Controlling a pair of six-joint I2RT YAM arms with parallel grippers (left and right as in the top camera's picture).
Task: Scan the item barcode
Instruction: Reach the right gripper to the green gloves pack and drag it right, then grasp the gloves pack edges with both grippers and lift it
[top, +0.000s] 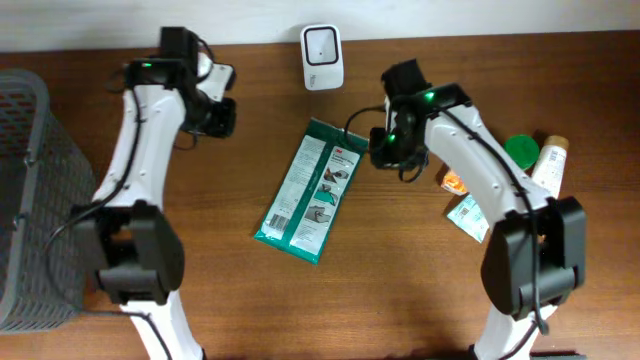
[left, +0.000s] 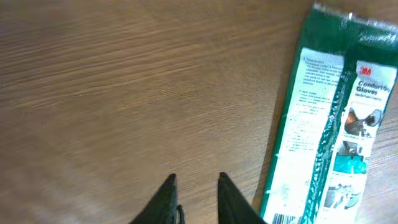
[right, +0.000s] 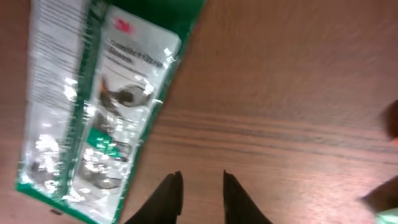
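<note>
Over the table (left: 124, 93), my left gripper (left: 195, 185) shows a narrow gap, holding nothing. My right gripper (right: 202, 183) does too, near the packet (right: 99, 106).

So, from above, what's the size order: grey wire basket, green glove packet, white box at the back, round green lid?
Largest to smallest:
grey wire basket, even cut off by the frame
green and white plastic glove packet
white box
round green lid
</note>
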